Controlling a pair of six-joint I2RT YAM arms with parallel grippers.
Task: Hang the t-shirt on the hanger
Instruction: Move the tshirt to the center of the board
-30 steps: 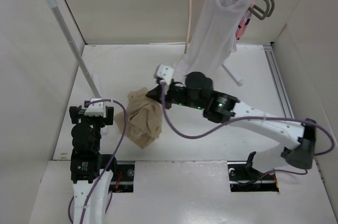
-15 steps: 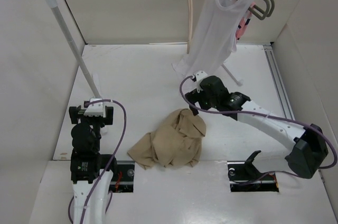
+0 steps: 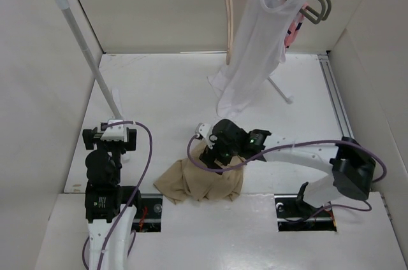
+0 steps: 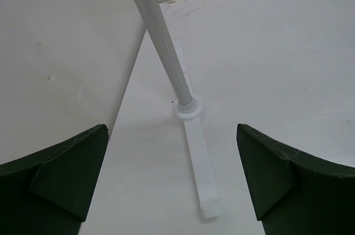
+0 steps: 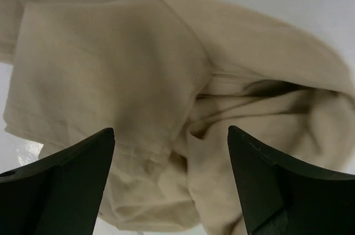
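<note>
You see white link shells and black joint housings: left arm (image 3: 102,181) at 7 o'clock, right arm (image 3: 306,154) at 4. Purple cables (image 3: 150,146) loop each. On the left gripper (image 4: 172,129), fingers (image 4: 61,174) are dark green wedges.

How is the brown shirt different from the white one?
Colour: the t-shirt is tan, the tank top is white.
Place: the t-shirt lies on the table, while the tank top hangs on a grey-green hanger.
Shape: the t-shirt is crumpled in a heap, while the tank top hangs long and loose.
Both are plain clothes with no print.
</note>
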